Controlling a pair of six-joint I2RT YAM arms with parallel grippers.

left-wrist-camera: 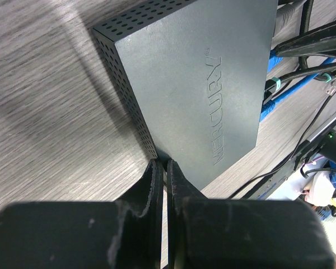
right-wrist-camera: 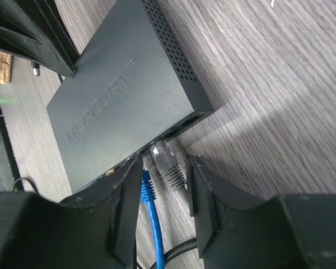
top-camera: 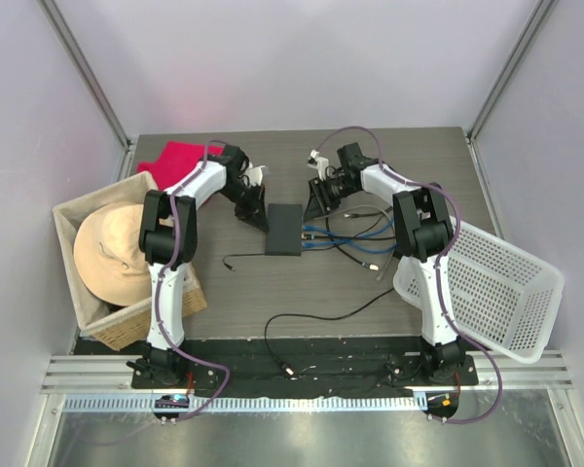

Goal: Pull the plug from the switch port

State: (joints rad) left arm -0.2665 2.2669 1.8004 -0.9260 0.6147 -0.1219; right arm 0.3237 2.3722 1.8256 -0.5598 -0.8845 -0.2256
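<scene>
The switch [top-camera: 284, 230] is a flat matte-black box marked MERCURY at the table's middle; it also shows in the left wrist view [left-wrist-camera: 201, 73] and the right wrist view [right-wrist-camera: 123, 95]. A grey plug [right-wrist-camera: 172, 167] and a blue plug [right-wrist-camera: 147, 189] sit at its port edge. My right gripper [right-wrist-camera: 164, 162] is open, with its jaws either side of the grey plug and the blue plug against the left finger; it is also in the top view [top-camera: 318, 199]. My left gripper [left-wrist-camera: 163, 163] is shut, its tips against the switch's opposite side [top-camera: 256, 216].
Blue cables [top-camera: 346, 233] and black cables [top-camera: 316, 313] trail right and forward of the switch. A wicker basket [top-camera: 88, 311] holding a hat stands at the left, a red cloth [top-camera: 180, 156] behind it, and a white plastic basket [top-camera: 496, 287] at the right.
</scene>
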